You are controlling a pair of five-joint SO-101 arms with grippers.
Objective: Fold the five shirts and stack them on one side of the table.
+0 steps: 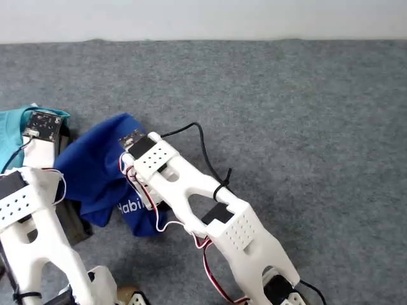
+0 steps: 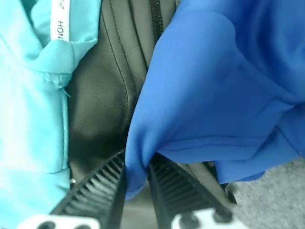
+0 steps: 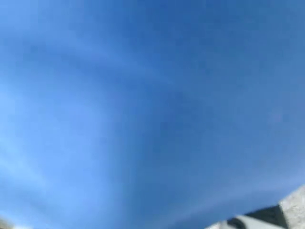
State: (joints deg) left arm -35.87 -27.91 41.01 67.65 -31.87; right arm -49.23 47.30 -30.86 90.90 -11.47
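Fold of blue shirt [image 2: 214, 95] — clamped in the left end effector [image 2: 138, 167], its jaws nearly closed.

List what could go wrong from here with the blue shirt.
1. The left gripper pinches just a narrow fold of the blue shirt, so a pull may slip it free.
2. The blue shirt lies bunched partly over the black shirt, close to the teal shirt; dragging it could pull those along and muddle them.
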